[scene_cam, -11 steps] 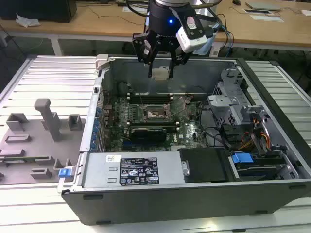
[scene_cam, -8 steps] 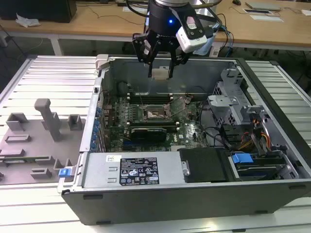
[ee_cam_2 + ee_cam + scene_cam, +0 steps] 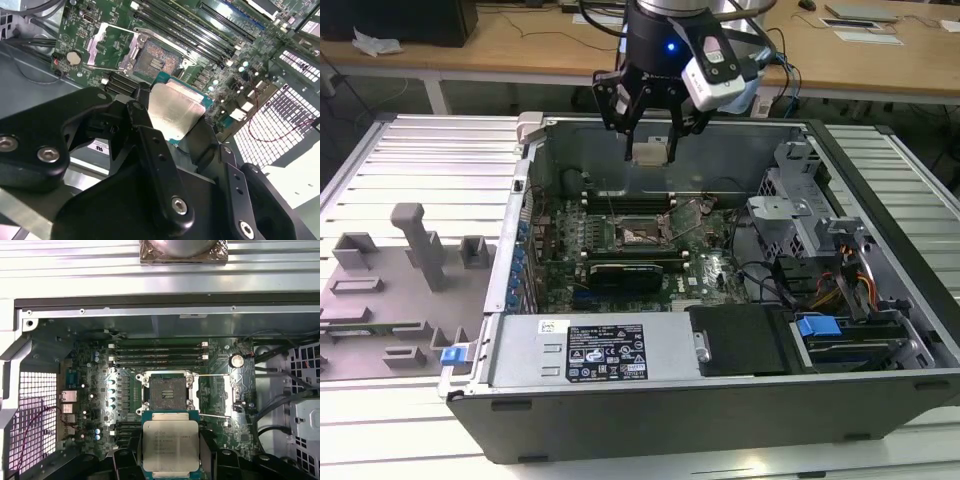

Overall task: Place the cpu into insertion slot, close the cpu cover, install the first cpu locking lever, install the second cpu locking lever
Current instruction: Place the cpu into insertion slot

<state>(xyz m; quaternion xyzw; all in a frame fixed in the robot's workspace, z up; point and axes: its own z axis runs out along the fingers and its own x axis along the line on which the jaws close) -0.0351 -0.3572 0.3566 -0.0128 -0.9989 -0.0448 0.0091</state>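
Note:
My gripper (image 3: 650,148) hangs above the open computer case, shut on the cpu (image 3: 650,153), a flat square chip with a pale metal top. In both wrist views the cpu (image 3: 170,444) (image 3: 175,112) sits between the black fingers (image 3: 147,135), well above the board. The insertion slot (image 3: 167,390) (image 3: 155,61) lies uncovered on the motherboard below, its metallic centre exposed. The cpu cover (image 3: 215,392) (image 3: 106,44) is swung open to one side of the slot. Thin wire locking levers (image 3: 214,415) stand released beside it. In the exterior view the slot (image 3: 642,233) is lower than the gripper.
A black card (image 3: 625,272) sits just in front of the slot. Memory slots (image 3: 157,356) run behind it. Drive bays and cables (image 3: 830,270) fill the exterior view's right of the case. A grey fixture tray (image 3: 390,290) lies on the exterior view's left.

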